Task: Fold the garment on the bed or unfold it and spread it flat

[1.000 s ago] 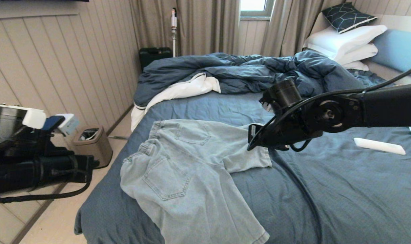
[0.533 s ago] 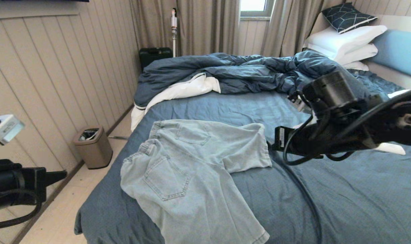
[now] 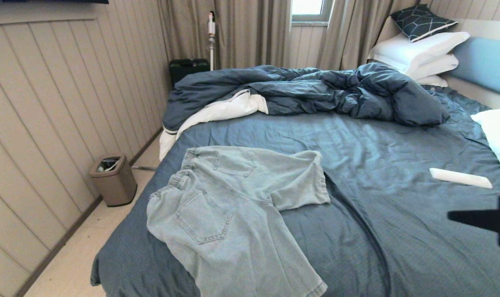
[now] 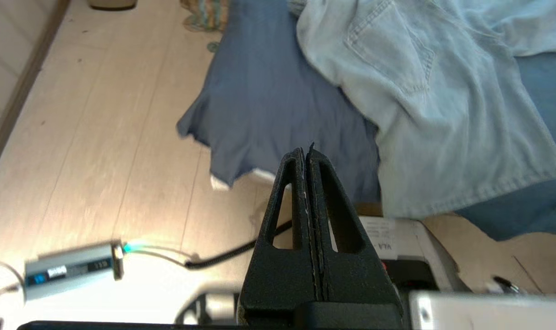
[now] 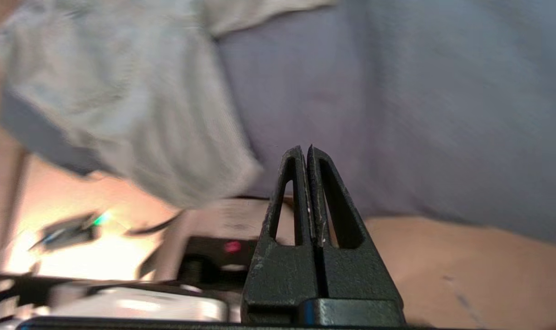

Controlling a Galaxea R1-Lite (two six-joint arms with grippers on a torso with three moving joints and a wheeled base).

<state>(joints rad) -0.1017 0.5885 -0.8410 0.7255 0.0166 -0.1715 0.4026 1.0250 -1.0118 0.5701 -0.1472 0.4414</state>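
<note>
The pale denim shorts lie back side up on the slate-blue bed, waistband toward the left edge. Their legs splay apart, and the near hem reaches the bed's front edge. Nothing touches them. My right gripper shows only as a dark tip at the far right, well away from the shorts. In the right wrist view that gripper is shut and empty, above the sheet beside the blurred shorts. The left gripper is shut and empty, low off the bed's near corner, with the shorts beyond it.
A rumpled dark blue duvet fills the far side of the bed. White pillows are stacked by the blue headboard. A white flat object lies on the sheet at right. A small bin stands on the floor at left.
The right arm has pulled back from the shorts' far leg to the right edge. The left arm has dropped out of the head view. The shorts have not moved.
</note>
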